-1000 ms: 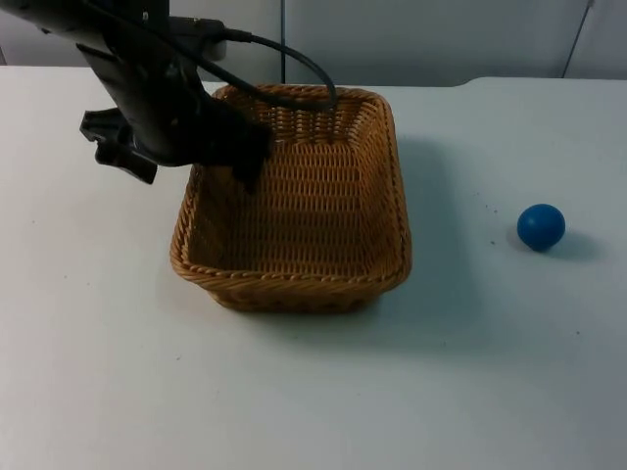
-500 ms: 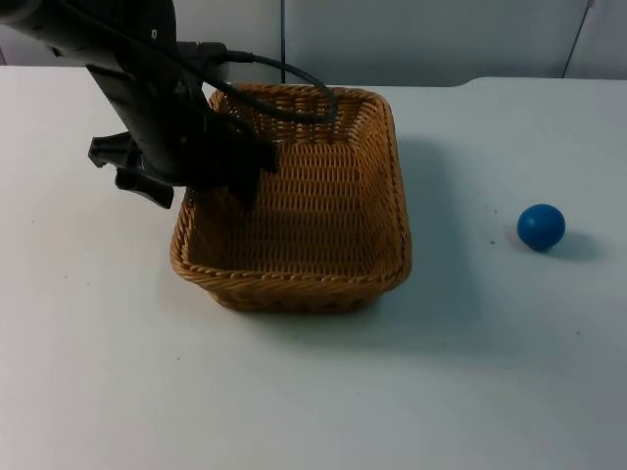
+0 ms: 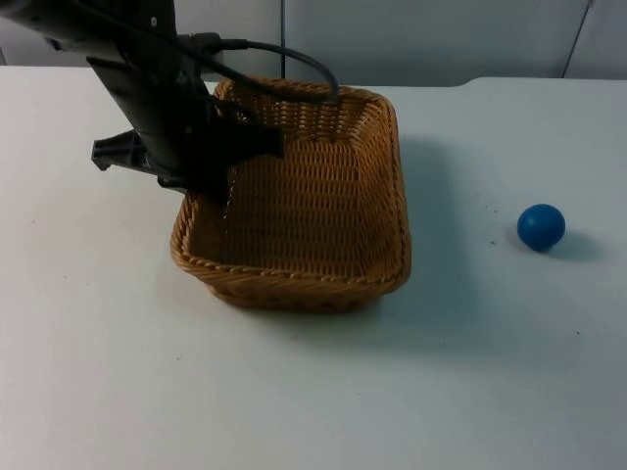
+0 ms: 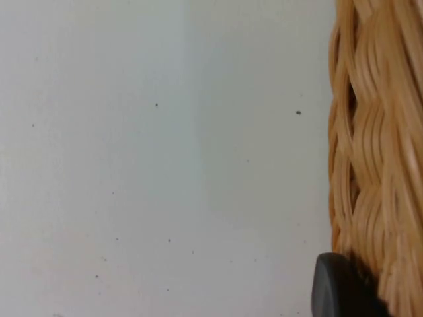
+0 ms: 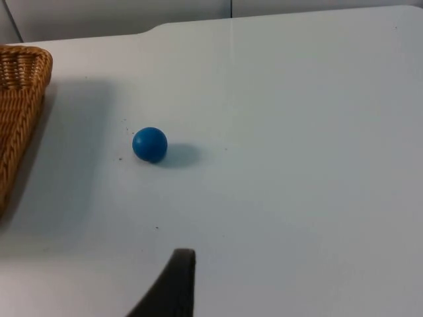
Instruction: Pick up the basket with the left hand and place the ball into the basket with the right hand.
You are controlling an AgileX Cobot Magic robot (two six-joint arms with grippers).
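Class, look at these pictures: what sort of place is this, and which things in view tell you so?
Probably a robot test bench: a bare white table ending at a grey partition wall, with only a wicker basket and a blue ball laid out, the left gripper at the basket's rim.

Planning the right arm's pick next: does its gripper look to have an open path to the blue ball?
Probably yes. The blue ball lies alone on the white table, apart from the wicker basket, with bare table between it and the right gripper's fingertip.
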